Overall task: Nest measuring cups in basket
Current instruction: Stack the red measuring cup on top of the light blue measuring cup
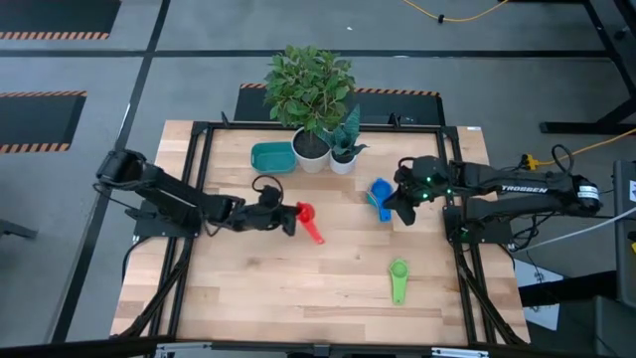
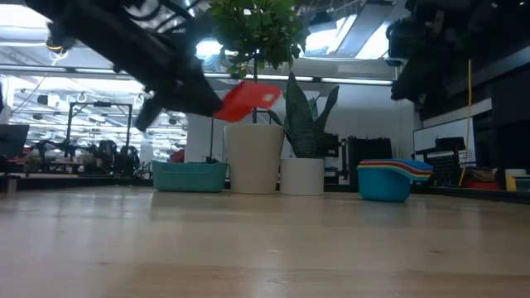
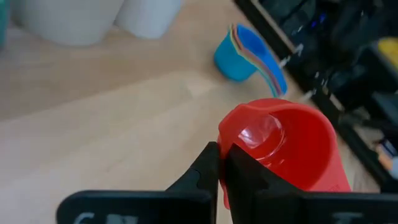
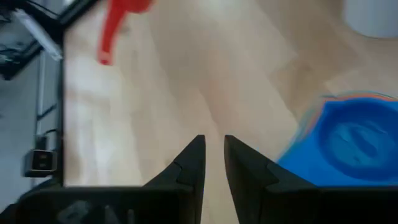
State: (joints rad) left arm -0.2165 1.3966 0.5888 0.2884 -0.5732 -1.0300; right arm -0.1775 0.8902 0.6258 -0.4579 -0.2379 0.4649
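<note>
My left gripper is shut on a red measuring cup, left of the table's middle. In the low view the red cup hangs well above the wood. A nested stack of measuring cups, blue on the outside, stands on the table at the right. My right gripper hovers just beside the stack, its fingers a narrow gap apart with nothing between them. A green cup lies on the table near the front right. The teal basket rests at the back, left of the plant pots. My left gripper pinches the red cup's wall at its rim, on the side away from the handle, with one finger outside and one over the cup's mouth. The fingers come from the table's left, slanting slightly down. The cup is lifted clear and tilted, and its handle points toward the near right.
Two white pots with plants stand at the back middle, between the basket and the stack. A black frame runs round the table's edges. Bare wood stretches across the front half.
</note>
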